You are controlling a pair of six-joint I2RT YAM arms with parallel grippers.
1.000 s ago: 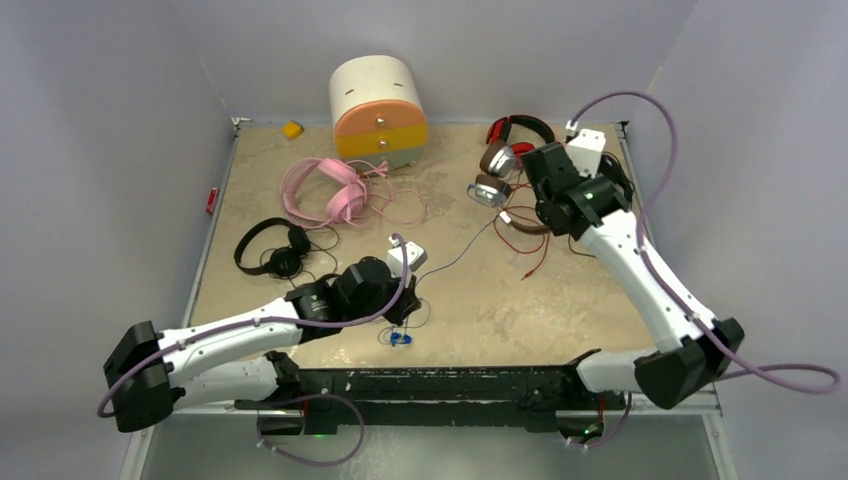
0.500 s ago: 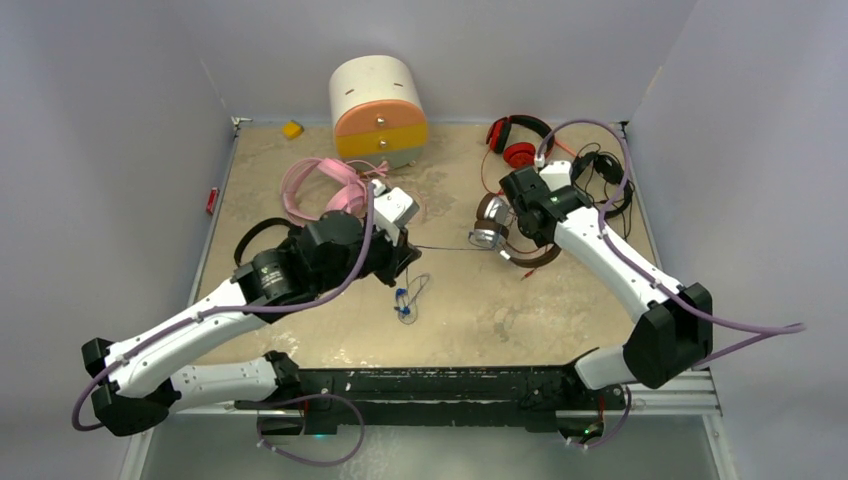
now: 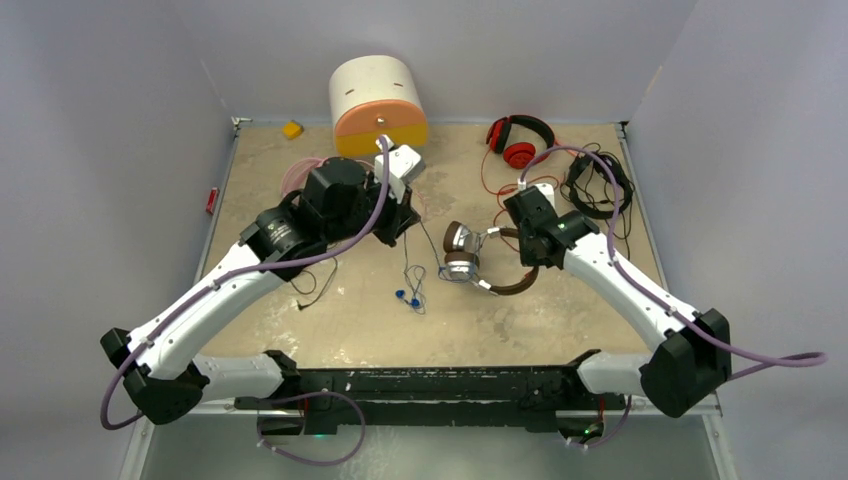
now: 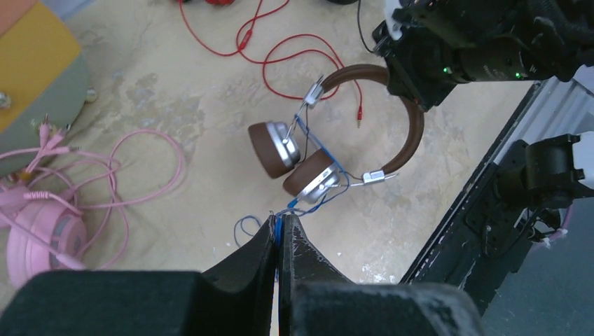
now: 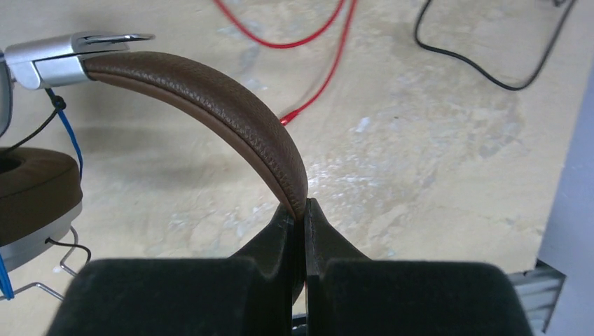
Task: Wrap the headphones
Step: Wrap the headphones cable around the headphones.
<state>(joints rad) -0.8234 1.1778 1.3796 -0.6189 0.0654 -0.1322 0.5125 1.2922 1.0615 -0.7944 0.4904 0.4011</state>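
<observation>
A white, orange and yellow drawer box stands at the far edge of the tan table. A small yellow block lies near its left. A small red piece sits on the table's left rim.

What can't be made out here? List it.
Pink plastic headphones: top view, mostly under the left arm.
Thin blue cable, loose end: top view, too small to identify.
Brown leather headphones with silver hinges: right wrist view, ear cups cut by the left edge.
Red headphones: left wrist view, cut by the top edge.
</observation>
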